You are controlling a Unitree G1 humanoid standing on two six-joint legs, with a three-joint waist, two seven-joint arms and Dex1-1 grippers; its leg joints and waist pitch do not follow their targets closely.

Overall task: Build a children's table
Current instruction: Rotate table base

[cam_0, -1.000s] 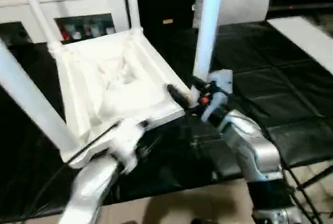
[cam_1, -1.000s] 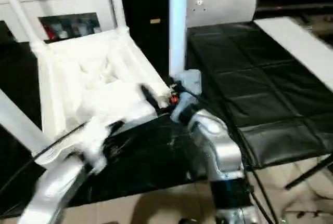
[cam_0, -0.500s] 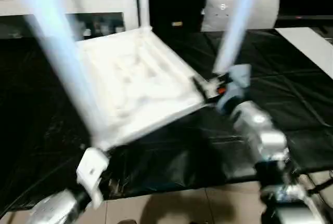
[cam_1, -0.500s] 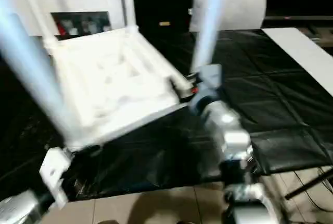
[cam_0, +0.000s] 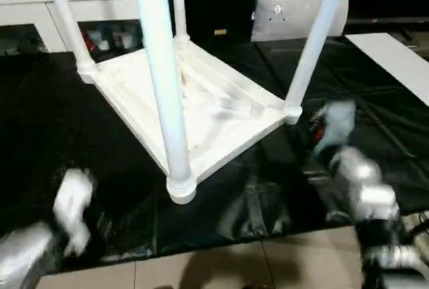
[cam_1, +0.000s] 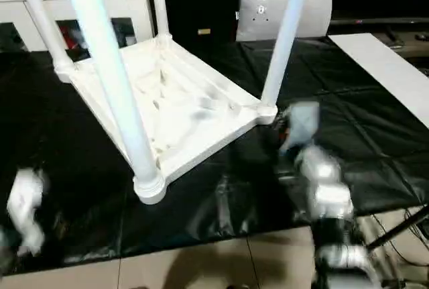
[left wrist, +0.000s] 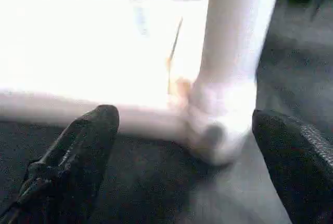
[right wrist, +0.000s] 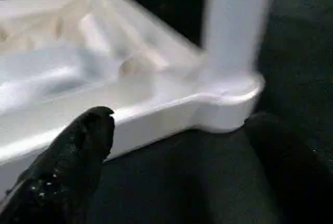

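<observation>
White table (cam_0: pixel 201 111) inverted, legs upright

a domestic-looking room set up as a work area is being shown. at ten o'clock, a low white cabinet (cam_0: pixel 40 11) with an open shelf of small coloured items (cam_0: pixel 110 37) is being seen against the far wall, with clutter lying on its top. at one o'clock, a grey cushion (cam_0: pixel 288 11) is being propped upright. black quilted sheeting (cam_0: pixel 375 94) is being spread over the work surface, and pale floor tiles (cam_0: pixel 221 269) are being glimpsed at six o'clock.
</observation>
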